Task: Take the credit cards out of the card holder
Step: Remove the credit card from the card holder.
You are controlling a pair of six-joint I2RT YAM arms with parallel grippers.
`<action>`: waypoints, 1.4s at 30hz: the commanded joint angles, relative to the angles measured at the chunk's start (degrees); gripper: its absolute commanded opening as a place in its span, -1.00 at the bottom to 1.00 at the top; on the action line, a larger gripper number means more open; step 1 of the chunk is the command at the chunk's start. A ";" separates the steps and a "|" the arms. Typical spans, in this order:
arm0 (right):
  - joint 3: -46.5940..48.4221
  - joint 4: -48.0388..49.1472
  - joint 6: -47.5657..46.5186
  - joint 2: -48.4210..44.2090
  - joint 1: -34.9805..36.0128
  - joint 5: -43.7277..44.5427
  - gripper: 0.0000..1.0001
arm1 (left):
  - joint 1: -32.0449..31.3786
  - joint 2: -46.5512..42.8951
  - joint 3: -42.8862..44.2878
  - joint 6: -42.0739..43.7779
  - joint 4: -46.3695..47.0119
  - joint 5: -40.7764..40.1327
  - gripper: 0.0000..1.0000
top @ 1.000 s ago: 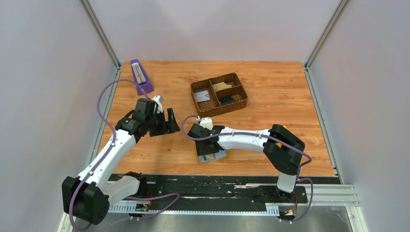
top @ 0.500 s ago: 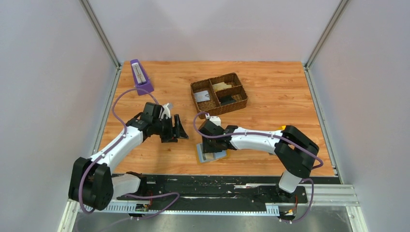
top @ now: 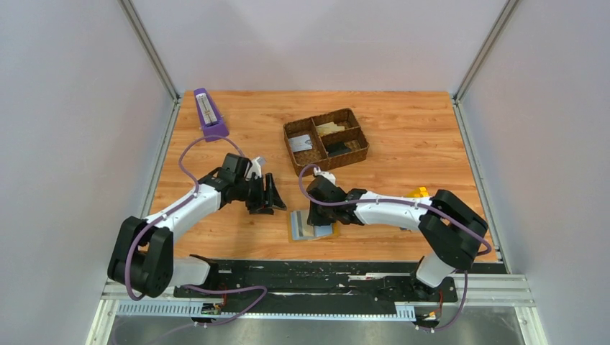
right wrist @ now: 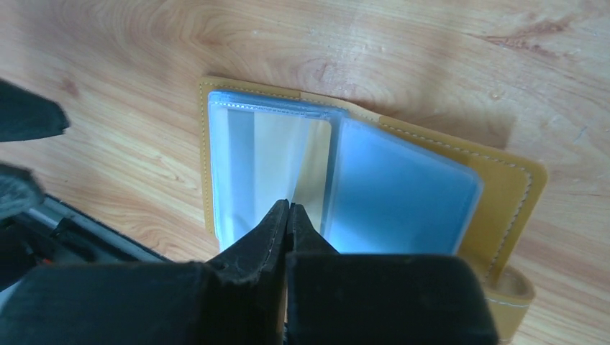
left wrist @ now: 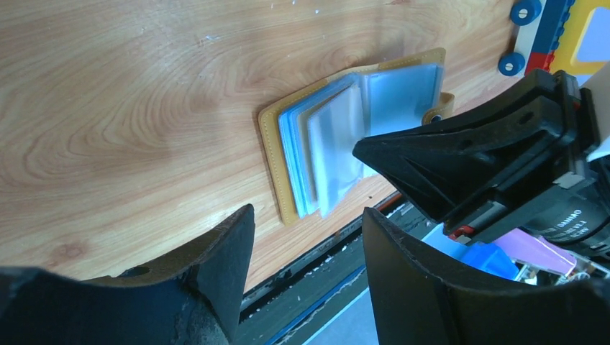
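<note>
Card holder [top: 311, 225]: lies open on the wooden table [top: 403, 136], close to the near edge and about midway between the two arms; mustard-yellow cover flat on the wood, clear blue-grey sleeves facing up; in the left wrist view several sleeves stand fanned up off the cover; a small yellow tab sticks out at one corner
Right gripper [top: 314, 215]: closed, fingertips pressed together; the tips sit on the sleeves near the fold of the card holder; whether a sleeve is caught between them cannot be told
Left gripper [top: 276, 200]: open, jaws apart, nothing between them; just left of the card holder, not touching it, fingers pointing right toward it
Woven tray [top: 335, 161]: brown, with compartments; on the far side of the card holder, well apart; flat items inside
Purple object [top: 208, 115]: upright at the far left corner of the table
Yellow item [top: 417, 192]: small; right of the card holder, beside the right arm
</note>
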 commanded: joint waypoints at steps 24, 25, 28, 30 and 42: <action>-15.62 26.32 -0.89 -11.57 -8.63 -18.81 -0.98 | -6.03 12.40 -2.58 -8.87 20.44 10.82 -0.58; -15.47 25.92 -0.92 -11.69 -8.70 -18.75 -0.93 | -6.42 12.61 -2.37 -9.16 21.03 11.40 -0.58; -14.86 23.56 -1.09 -12.50 -8.75 -17.87 -0.82 | -7.63 13.59 -2.23 -10.28 22.86 12.47 -0.58; -14.43 21.90 -1.34 -13.23 -8.96 -17.06 -0.69 | -8.62 14.29 -2.22 -11.32 25.03 13.07 -0.57; -11.86 5.47 -2.24 -23.69 -10.01 -10.22 -0.43 | -13.30 19.30 1.21 -13.48 31.79 13.10 -0.51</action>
